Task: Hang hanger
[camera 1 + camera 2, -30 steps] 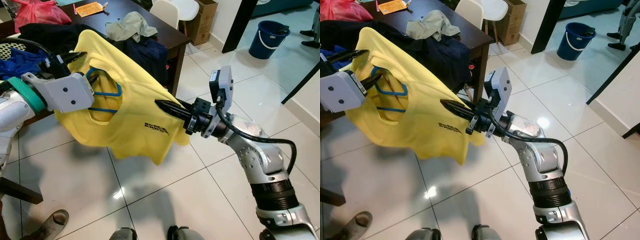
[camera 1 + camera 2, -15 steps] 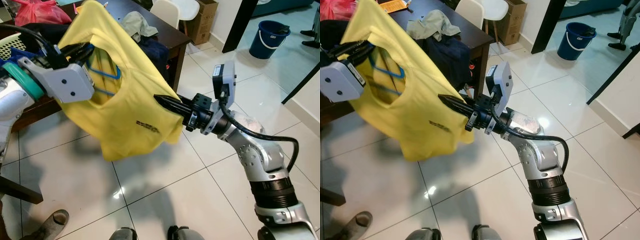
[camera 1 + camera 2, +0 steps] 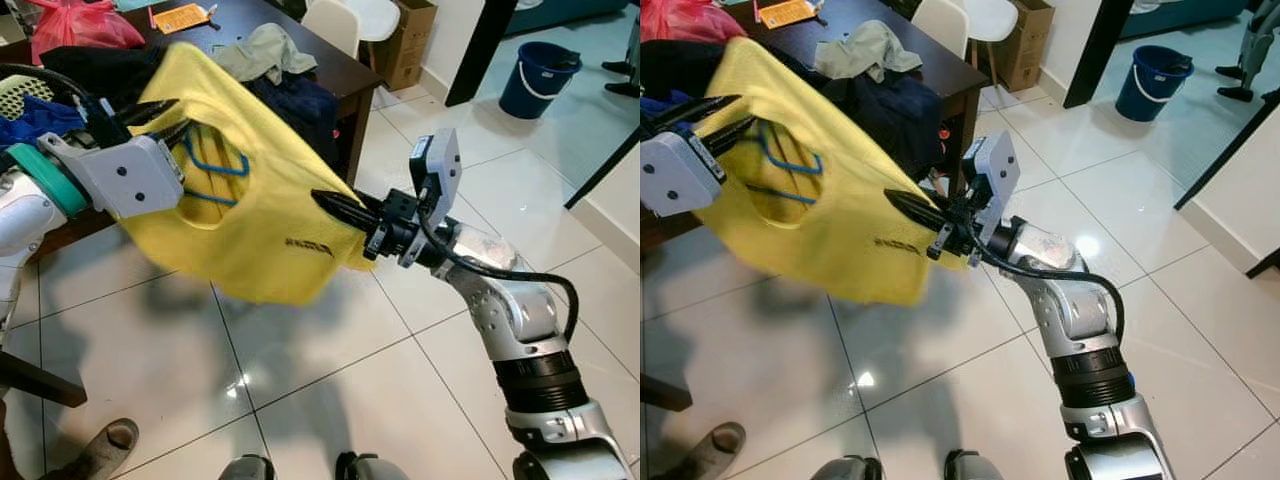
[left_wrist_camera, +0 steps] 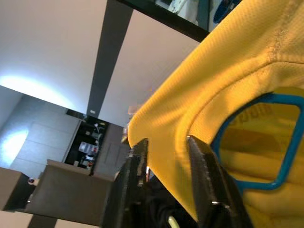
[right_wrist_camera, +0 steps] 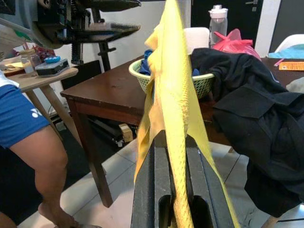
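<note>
The right end effector (image 3: 335, 203) reaches out over the tiled floor (image 3: 330, 380) with its two black fingers pinched shut on the lower side of a yellow shirt (image 3: 270, 210). Farther up, the left end effector (image 3: 160, 118) is open around the shirt's neck edge, fabric between its fingers. A blue hanger (image 3: 215, 165) sits inside the neck opening, so shirt and hanger hang in the air just off the corner of the dark counter (image 3: 300, 55). The shirt looks light, thin and limp, and would sag wherever unsupported. The hanger looks like stiff thin plastic; its hook, hidden by cloth, is probably the surest grip. Beyond lie dark clothes (image 3: 290, 100) and a green basket (image 5: 166, 78).
</note>
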{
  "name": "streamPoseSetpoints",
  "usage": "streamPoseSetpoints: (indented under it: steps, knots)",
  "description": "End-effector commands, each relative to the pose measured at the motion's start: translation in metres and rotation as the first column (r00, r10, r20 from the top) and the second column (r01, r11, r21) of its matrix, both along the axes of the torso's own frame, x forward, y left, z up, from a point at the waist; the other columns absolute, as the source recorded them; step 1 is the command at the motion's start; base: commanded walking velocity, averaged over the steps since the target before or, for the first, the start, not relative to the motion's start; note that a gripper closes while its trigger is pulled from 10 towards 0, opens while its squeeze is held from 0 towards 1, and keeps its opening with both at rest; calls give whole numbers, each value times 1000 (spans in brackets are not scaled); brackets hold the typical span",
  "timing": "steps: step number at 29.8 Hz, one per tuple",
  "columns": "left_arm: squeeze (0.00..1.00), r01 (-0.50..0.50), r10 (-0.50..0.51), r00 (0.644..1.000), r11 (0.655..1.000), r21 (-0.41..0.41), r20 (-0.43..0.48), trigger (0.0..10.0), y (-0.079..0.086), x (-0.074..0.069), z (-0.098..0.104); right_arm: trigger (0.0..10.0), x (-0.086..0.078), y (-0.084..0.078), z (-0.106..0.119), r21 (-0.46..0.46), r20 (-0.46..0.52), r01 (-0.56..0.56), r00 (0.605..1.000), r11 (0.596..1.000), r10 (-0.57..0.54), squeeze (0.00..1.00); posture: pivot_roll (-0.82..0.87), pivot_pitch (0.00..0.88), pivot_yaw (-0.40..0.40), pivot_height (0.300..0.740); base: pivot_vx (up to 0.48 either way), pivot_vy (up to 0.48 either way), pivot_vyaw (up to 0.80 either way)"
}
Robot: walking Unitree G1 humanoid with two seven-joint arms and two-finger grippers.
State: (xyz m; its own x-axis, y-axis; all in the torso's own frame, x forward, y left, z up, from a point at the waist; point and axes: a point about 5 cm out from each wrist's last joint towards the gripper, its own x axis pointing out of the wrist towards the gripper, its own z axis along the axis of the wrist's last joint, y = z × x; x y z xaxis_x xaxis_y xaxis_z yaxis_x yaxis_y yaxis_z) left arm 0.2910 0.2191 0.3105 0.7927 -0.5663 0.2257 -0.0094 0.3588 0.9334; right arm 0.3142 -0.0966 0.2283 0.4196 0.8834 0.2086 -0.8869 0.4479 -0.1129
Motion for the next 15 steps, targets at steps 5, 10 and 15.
streamPoseSetpoints:
  steps: [5, 10, 15]
  knots:
    - [1000, 4, -4, 999, 1000, 5, -42, 10000, 0, -1, -9, 10000, -1, -1, 6, 30, 22, -1, 1000, 1000, 1, 0, 103, 75, 46, 740, 0, 0, 0]
    - [0, -4, 7, 998, 999, 44, -65, 10000, 0, -6, -19, 10000, 1, -3, 8, 46, 24, 7, 1000, 999, -8, 0, 105, 72, 42, 740, 0, 0, 0]
    - [0, 2, 1, 998, 999, 51, -61, 10000, -1, -16, -21, 10000, 7, -9, 18, 114, 8, 50, 999, 992, -52, 0, 115, 75, 38, 740, 0, 0, 0]
